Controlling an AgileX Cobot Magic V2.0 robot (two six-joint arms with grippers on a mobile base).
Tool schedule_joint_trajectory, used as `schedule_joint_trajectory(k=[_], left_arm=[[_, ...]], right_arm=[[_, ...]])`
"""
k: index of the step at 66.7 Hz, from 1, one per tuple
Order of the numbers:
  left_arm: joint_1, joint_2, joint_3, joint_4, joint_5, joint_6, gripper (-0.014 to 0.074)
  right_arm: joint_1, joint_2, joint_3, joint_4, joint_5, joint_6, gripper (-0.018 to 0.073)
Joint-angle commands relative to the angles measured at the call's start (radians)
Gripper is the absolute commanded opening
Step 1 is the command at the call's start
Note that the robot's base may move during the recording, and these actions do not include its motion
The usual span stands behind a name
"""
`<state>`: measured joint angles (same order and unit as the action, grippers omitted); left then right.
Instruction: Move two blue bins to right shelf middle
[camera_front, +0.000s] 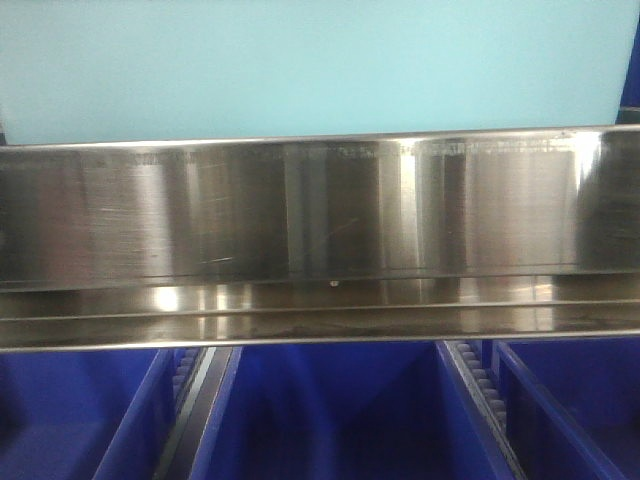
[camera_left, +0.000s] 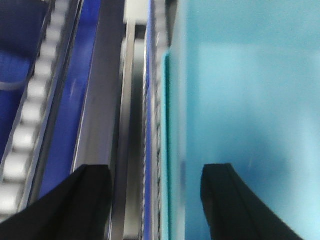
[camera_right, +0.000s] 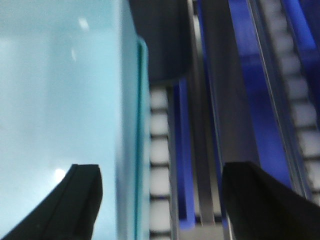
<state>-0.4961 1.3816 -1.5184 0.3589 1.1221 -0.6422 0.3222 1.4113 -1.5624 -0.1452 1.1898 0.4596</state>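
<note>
Your left fingers (camera_left: 75, 205) and right fingers (camera_right: 260, 200) both stand wide apart, holding nothing, since the blue bins (camera_front: 330, 410) sit ungrasped on the roller track (camera_front: 478, 375) beneath the right shelf middle (camera_front: 320, 210).

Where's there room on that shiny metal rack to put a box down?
A light blue bin shows above the rim of the steel shelf along nearly its whole width, and its tall front hides the floor. Underneath is crowded: dark blue bins sit side by side, with only narrow roller tracks between.
</note>
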Motion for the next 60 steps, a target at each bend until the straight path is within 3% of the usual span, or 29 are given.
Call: schedule_joint_trajectory(k=[1, 6, 16, 34, 50, 60], left_arm=[[-0.004, 0.018, -0.020, -0.043, 0.068, 0.027, 0.0298], [0.002, 0.032, -0.020, -0.072, 0.099, 0.039, 0.0298], [0.002, 0.045, -0.020, -0.061, 0.099, 0.039, 0.0298], [0.004, 0.049, 0.023, -0.097, 0.099, 0.041, 0.0298], [0.082, 0.054, 0.049, -0.209, 0.099, 0.097, 0.0298], [0.094, 0.054, 0.049, -0.260, 0.099, 0.137, 0.0298]], right_arm=[[0.001, 0.027, -0.021, 0.015, 0.031, -0.009, 0.0391], [0.001, 0.037, -0.016, 0.057, 0.031, -0.023, 0.0391], [0.001, 0.043, -0.011, 0.145, 0.031, -0.041, 0.0391], [0.001, 0.043, 0.060, 0.170, 0.031, -0.041, 0.0391], [0.001, 0.032, 0.089, 0.205, 0.031, -0.042, 0.0391], [0.001, 0.019, 0.105, 0.205, 0.031, -0.042, 0.0391]])
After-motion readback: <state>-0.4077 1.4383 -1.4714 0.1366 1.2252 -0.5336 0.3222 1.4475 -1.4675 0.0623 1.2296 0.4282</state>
